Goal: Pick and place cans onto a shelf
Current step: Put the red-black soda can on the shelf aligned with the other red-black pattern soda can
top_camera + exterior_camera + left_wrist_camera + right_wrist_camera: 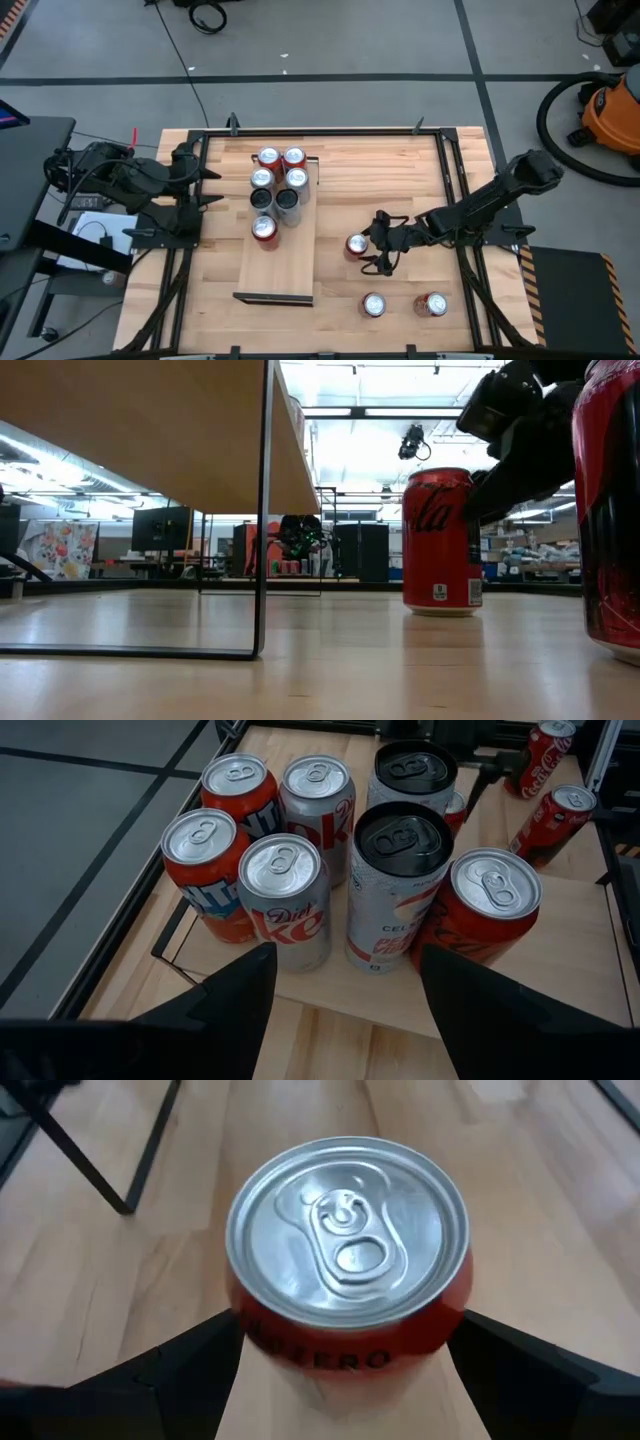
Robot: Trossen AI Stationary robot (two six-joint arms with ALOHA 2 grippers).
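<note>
A red cylindrical drink can with a round silver metal top (348,1250) stands upright on the light wooden worktop (560,1210), seen almost straight from above, its pull tab and oval opening plainly visible. Dark lettering runs around its red wall just under the rim. The right tool (345,1370) straddles the can, one dark finger (170,1375) on each side of its body, spread wide and close against it. A thin dark metal rail (100,1160) crosses the boards nearby.
</note>
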